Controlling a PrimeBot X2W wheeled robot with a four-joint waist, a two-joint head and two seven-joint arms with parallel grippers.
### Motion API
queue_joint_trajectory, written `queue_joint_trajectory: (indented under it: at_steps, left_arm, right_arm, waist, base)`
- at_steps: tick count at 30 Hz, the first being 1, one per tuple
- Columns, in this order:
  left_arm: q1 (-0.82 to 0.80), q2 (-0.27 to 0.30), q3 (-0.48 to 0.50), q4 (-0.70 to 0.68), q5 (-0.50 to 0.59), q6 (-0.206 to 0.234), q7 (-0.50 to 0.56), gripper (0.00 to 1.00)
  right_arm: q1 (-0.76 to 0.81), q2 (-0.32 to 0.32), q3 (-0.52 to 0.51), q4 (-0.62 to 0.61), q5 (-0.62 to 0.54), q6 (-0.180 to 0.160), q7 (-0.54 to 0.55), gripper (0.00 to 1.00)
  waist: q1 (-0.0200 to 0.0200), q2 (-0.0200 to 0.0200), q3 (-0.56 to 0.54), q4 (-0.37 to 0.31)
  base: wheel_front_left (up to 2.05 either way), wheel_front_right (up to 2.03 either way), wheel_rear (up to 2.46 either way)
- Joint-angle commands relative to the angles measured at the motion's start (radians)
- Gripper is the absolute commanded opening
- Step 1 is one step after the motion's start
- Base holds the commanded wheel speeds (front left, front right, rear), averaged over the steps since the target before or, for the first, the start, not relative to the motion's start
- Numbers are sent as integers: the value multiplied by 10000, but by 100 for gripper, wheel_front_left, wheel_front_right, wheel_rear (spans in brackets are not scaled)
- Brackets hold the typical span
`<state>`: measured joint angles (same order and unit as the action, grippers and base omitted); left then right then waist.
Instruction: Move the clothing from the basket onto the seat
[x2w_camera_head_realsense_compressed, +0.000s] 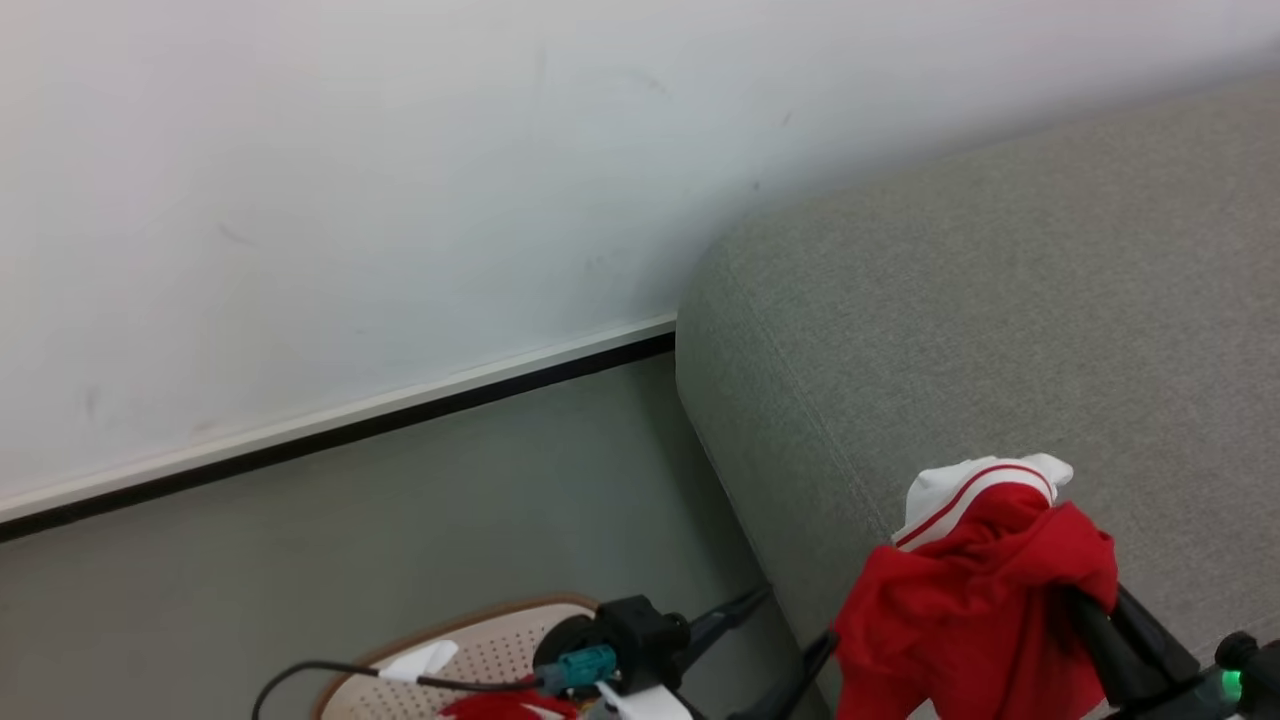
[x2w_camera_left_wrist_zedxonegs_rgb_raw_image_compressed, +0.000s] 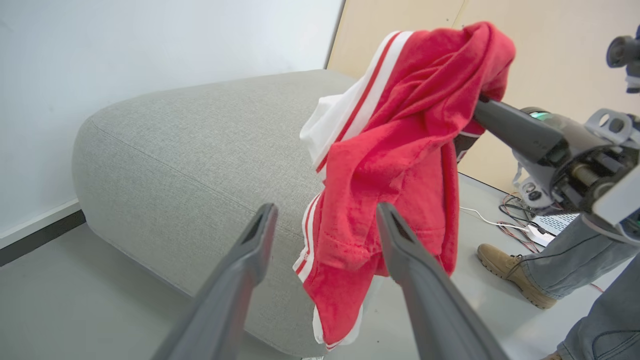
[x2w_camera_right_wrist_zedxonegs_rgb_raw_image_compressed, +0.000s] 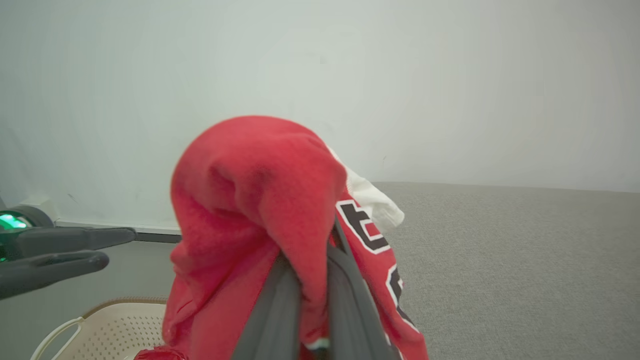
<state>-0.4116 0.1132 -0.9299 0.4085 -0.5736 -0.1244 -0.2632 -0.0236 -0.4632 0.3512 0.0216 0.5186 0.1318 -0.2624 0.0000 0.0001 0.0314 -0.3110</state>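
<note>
Carrying a red jersey (x2w_camera_head_realsense_compressed: 975, 590) aloft, bunched and draping, at the near edge of the seat (x2w_camera_head_realsense_compressed: 1000, 300) and well clear of the basket (x2w_camera_head_realsense_compressed: 490, 650) on the floor. Clenching the right claw (x2w_camera_right_wrist_zedxonegs_rgb_raw_image_compressed: 312, 260) on a fold of it. Holding the left claw (x2w_camera_left_wrist_zedxonegs_rgb_raw_image_compressed: 325, 210) released and empty beside the hanging hem. Likely doing the transfer step: next, swinging farther over the cushion, lowering, then letting go, guarding against a slide off the rounded edge. Leaving more red cloth (x2w_camera_head_realsense_compressed: 505, 706) in the basket.
</note>
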Motion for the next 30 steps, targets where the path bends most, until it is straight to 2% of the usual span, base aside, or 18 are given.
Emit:
queue_joint_trajectory:
  at_steps: [1,9,17,24,30]
  left_arm:
    - [-217,124,74,-42,141,-15,-20,100]
    - [-1332,537,201,-361,478,3,260,100]
    - [-3111,722,485,-764,885,-12,514,100]
    - [-4513,469,767,-929,1096,-12,404,100]
    - [-4868,282,814,-883,1203,11,216,100]
  right_arm:
    - [-204,108,-113,-100,-109,-22,-36,0]
    - [-1512,618,-1091,-309,-134,-22,-36,0]
    - [-4059,346,-2255,-103,-512,-22,-36,0]
    - [-6870,-453,-3309,913,-524,-22,-21,0]
    - [-9405,-1794,-4025,2527,-875,-23,400,0]
  waist:
    - [0,-1,311,120]
    - [0,-1,2249,681]
    - [0,-1,4286,1294]
    - [0,-1,5725,1864]
    - [0,-1,6561,2435]
  base:
    - [0,0,0]
    - [0,0,0]
    - [0,0,0]
    - [0,0,0]
    - [0,0,0]
